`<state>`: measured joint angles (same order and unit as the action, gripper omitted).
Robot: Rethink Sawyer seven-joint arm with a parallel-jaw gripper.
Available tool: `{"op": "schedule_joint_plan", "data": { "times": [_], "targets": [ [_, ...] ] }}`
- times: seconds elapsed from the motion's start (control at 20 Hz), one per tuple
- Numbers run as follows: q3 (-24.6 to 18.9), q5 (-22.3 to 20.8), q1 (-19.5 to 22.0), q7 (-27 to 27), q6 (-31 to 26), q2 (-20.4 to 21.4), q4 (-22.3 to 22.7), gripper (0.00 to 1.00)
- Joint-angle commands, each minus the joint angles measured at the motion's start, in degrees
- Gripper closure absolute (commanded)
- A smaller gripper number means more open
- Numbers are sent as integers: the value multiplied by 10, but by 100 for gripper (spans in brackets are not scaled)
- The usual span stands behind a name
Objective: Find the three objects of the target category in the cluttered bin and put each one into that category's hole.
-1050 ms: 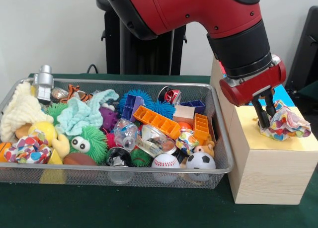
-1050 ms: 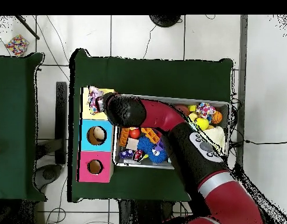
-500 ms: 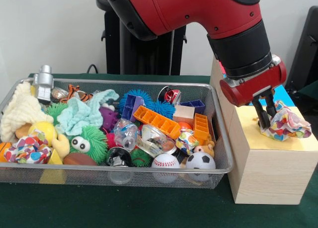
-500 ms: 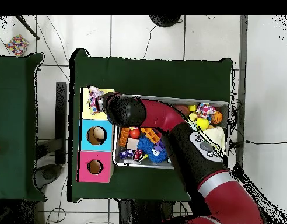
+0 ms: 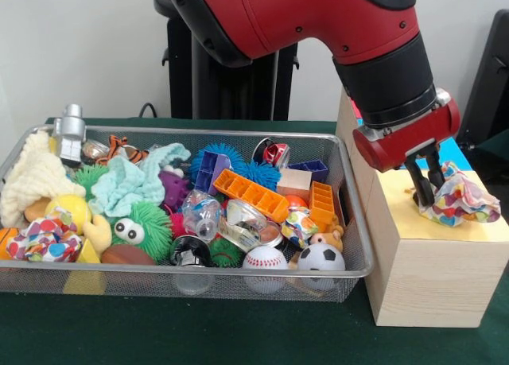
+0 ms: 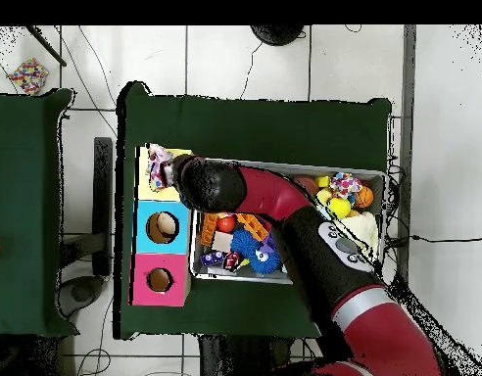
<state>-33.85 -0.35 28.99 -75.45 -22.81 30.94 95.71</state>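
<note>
Arm (image 5: 318,23): red with black bands. Cloth (image 5: 461,198) on the box: white with red, yellow, blue and orange spots. Box (image 6: 161,227) top: yellow, cyan and pink panels; sides pale wood. Desk (image 5: 199,333): dark green. Bin (image 5: 199,284): silver mesh. Inside it: orange trays (image 5: 253,194), blue spiky ball (image 5: 231,160), mint cloth (image 5: 131,182), green furry toy (image 5: 147,226), white baseball (image 5: 264,259) with red stitching, black-and-white football (image 5: 320,258).

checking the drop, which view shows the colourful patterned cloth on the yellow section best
The front view: the patterned cloth sits bunched on the yellow section, beside the gripper. Overhead it is a small patch, partly under the arm.
</note>
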Motion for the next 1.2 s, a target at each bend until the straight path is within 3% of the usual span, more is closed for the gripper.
{"op": "schedule_joint_plan", "data": {
  "times": [0.05,0.35,0.85,1.2],
  "targets": [
    [24,32,0,-101,-64,-26,4,100],
    [29,36,-3,-100,-68,-28,7,100],
    [90,36,-36,-115,-131,-26,-6,100],
    [93,45,-38,-108,-120,-24,5,100]
  ]
}}
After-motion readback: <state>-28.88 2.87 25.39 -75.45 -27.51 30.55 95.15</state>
